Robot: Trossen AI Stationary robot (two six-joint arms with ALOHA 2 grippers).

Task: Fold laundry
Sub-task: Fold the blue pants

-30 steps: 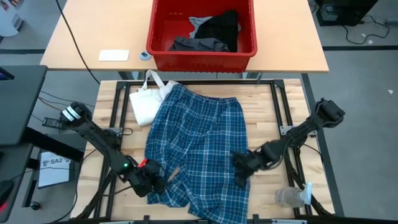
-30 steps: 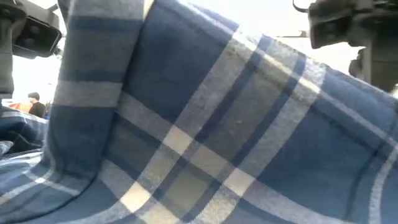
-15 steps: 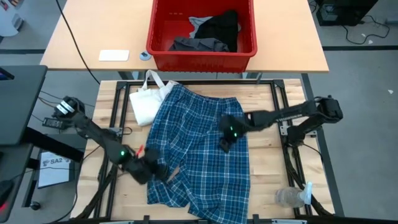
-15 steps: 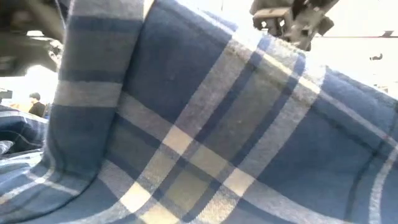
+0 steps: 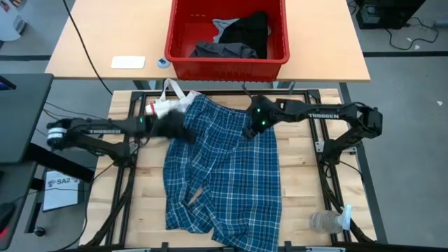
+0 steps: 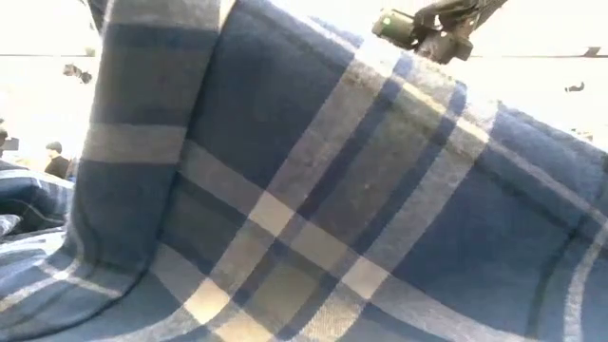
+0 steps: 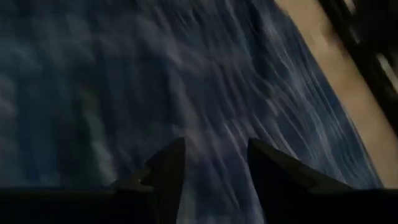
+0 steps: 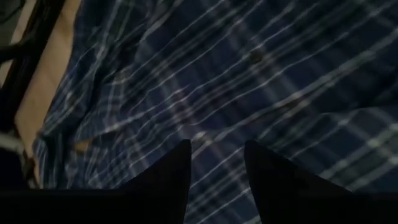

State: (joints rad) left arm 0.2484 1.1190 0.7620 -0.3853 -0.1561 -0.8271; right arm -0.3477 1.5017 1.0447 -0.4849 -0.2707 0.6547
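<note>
The blue-and-white plaid garment [image 5: 227, 175] lies spread flat on the wooden table, its far end near the table's far edge. In the low view the plaid cloth [image 6: 285, 209] fills nearly the whole picture. My left gripper [image 5: 180, 130] hovers open over the garment's far left corner, with plaid cloth past its fingers [image 7: 214, 163]. My right gripper [image 5: 250, 130] hovers open over the far right corner [image 8: 216, 158]. Nothing lies between either pair of fingers. The right arm [image 6: 418, 28] shows above the cloth in the low view.
A cream tote bag [image 5: 162, 115] lies at the garment's far left edge. A red bin [image 5: 227, 52] holding dark and grey clothes stands on the table beyond. A clear plastic bottle [image 5: 327, 222] lies at the near right. Black frame rails [image 5: 129, 140] run along both sides.
Both grippers have swung from the garment's near half toward the table's far edge. The left went from the near left hem to the far left corner, the right from the right side to the far right corner. The garment has stayed flat.
</note>
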